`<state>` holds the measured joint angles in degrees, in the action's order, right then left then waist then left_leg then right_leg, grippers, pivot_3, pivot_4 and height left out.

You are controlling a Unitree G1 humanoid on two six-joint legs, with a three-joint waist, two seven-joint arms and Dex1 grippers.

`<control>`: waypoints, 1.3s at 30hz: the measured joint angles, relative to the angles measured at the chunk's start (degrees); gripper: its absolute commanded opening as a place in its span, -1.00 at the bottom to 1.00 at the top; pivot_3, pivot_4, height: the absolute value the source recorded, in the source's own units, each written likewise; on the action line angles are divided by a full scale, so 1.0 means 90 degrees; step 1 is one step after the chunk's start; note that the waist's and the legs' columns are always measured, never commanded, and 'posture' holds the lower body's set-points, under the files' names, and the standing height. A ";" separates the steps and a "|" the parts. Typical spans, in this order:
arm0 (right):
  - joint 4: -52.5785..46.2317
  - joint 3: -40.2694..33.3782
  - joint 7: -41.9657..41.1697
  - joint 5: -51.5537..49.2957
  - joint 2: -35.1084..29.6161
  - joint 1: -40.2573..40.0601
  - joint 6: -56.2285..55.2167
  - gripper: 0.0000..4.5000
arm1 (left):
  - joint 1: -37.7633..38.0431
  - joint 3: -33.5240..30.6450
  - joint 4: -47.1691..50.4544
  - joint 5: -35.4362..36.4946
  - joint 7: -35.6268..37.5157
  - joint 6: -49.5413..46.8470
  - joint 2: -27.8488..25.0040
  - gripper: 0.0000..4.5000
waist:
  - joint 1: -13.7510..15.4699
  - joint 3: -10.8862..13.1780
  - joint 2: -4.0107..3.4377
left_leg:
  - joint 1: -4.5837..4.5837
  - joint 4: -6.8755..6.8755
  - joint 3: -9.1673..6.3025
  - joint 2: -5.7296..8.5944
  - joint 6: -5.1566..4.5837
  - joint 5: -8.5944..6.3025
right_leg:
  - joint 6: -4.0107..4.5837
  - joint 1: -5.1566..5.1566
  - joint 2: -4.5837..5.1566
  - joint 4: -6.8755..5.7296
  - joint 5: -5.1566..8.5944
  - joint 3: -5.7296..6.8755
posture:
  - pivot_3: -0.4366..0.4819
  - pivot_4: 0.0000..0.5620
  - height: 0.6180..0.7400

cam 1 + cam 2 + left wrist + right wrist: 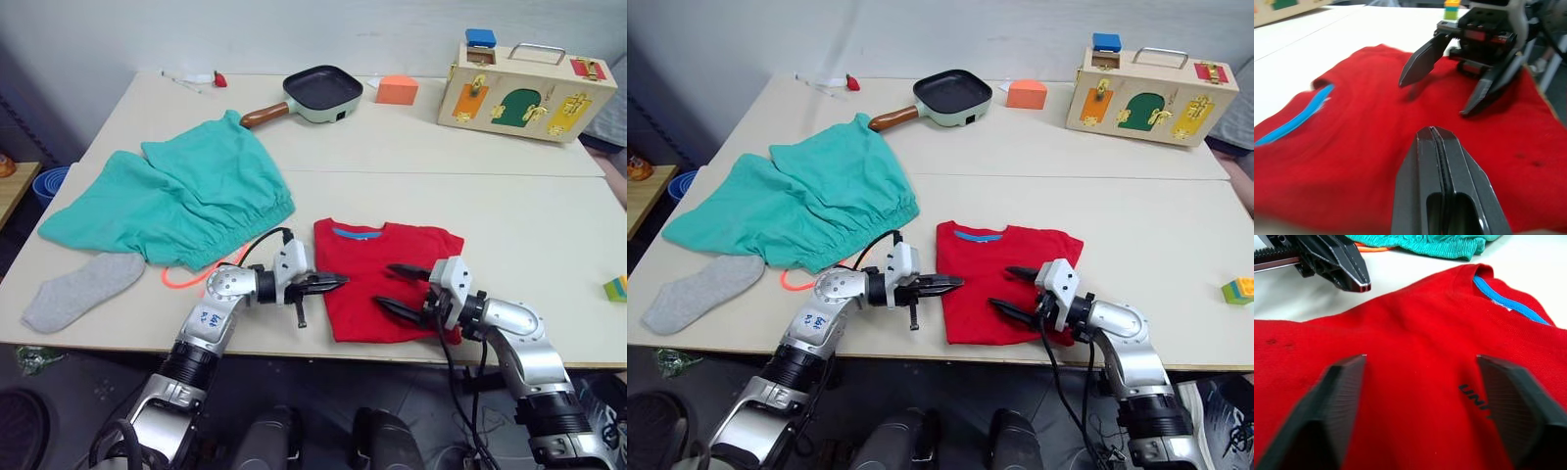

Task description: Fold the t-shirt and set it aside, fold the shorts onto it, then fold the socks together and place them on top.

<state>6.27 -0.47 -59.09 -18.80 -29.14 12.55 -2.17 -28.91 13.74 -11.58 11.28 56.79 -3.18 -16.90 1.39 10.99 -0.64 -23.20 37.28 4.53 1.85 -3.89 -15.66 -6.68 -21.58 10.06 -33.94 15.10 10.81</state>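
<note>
Red cloth t-shirt (377,279) lies partly folded at the tabletop's near edge between closed left gripper (331,284) and open right gripper (400,289); teal-green cloth shorts (176,201) and grey knit sock (80,289) remain unfolded.

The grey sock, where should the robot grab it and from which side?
Probably the wide cuff end of the grey sock, coming down from above with the left gripper. The sock lies flat near the table's left front edge, touching the shorts.
</note>
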 measured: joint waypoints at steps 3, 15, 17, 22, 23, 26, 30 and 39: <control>-0.0007 0.0000 -0.0118 -0.0040 -0.0001 -0.0044 -0.0123 -0.32 | -0.0006 0.0177 -0.0001 -0.0101 0.0093 -0.0056 -0.0003 -1.00 | -0.0003 0.0000 0.0000 | 0.0001 0.0000 0.0003 -0.0006 0.0001 0.0001 | 0.0000 0.0000 -0.0008 0.0001 0.0000 -0.0003 | -0.05 -0.47 1.00; 0.0973 -0.0308 -0.0066 0.0168 -0.0116 -0.0105 -0.0928 -0.98 | -0.0238 0.0754 -0.0269 -0.0739 -0.0058 -0.0486 0.0005 -1.00 | 0.0005 -0.0001 0.0002 | 0.0010 0.0005 0.0006 -0.0008 0.0010 -0.0005 | 0.0000 0.0006 -0.0007 0.0008 0.0000 -0.0014 | -0.05 -0.47 1.00; 0.1283 -0.0626 0.0178 0.0158 -0.0175 -0.0113 -0.1047 -0.98 | -0.0200 0.0652 -0.0256 -0.0733 -0.0106 -0.0485 -0.0070 -1.00 | 0.0001 -0.0001 0.0002 | 0.0011 0.0005 0.0006 -0.0008 0.0011 -0.0005 | 0.0000 0.0006 -0.0005 0.0009 0.0000 -0.0015 | -0.05 -0.47 1.00; 0.1907 -0.1143 0.0514 0.0110 -0.0247 -0.0089 -0.1303 -0.98 | 0.0080 0.0254 -0.0155 -0.0588 -0.0099 -0.0362 -0.0398 -1.00 | -0.0045 -0.0003 -0.0001 | 0.0022 0.0001 0.0012 -0.0025 0.0023 -0.0006 | 0.0001 0.0006 -0.0019 0.0009 0.0000 -0.0025 | -0.05 -0.47 1.00; 0.1956 -0.1150 0.0516 0.0115 -0.0247 -0.0061 -0.1344 -0.98 | 0.0128 0.0184 -0.0168 -0.0536 -0.0097 -0.0311 -0.0405 -1.00 | -0.0049 -0.0003 -0.0001 | 0.0022 0.0002 0.0013 -0.0031 0.0026 -0.0006 | 0.0001 0.0006 -0.0024 0.0010 0.0000 -0.0026 | -0.05 -0.47 1.00; 0.2058 -0.1183 0.0481 0.0093 -0.0247 0.0041 -0.1361 -0.98 | 0.0194 -0.0076 -0.0270 -0.0323 -0.0095 -0.0247 -0.0371 -1.00 | -0.0042 -0.0002 -0.0001 | 0.0019 0.0005 0.0014 -0.0035 0.0029 -0.0005 | 0.0001 0.0001 -0.0025 0.0011 0.0000 -0.0028 | -0.05 -0.47 1.00; 0.2047 -0.1108 0.0305 -0.0032 -0.0246 0.0634 -0.1126 -0.98 | -0.0224 -0.0659 -0.0415 0.0175 -0.0282 -0.0398 -0.0093 -1.00 | -0.0038 0.0001 -0.0002 | 0.0009 0.0013 0.0015 -0.0036 0.0021 0.0000 | 0.0002 -0.0006 -0.0026 0.0007 0.0000 -0.0029 | -0.05 -0.47 1.00; 0.3370 0.0017 0.0649 0.1190 0.0170 0.2460 -0.1348 -0.98 | -0.1612 -0.0400 -0.2734 -0.0690 -0.0901 0.0417 0.0398 -1.00 | -0.0022 0.0001 -0.0001 | 0.0002 0.0004 0.0031 -0.0038 -0.0006 0.0018 | 0.0002 -0.0005 -0.0048 0.0008 0.0000 -0.0025 | -0.05 -0.47 1.00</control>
<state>36.60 -0.32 -53.25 -8.09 -27.61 34.69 -14.31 -43.43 10.14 -36.19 5.08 48.68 0.57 -13.32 1.19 11.00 -0.66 -23.18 37.31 4.81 1.51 -3.94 -15.50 -6.66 -21.63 9.63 -33.87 15.10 10.59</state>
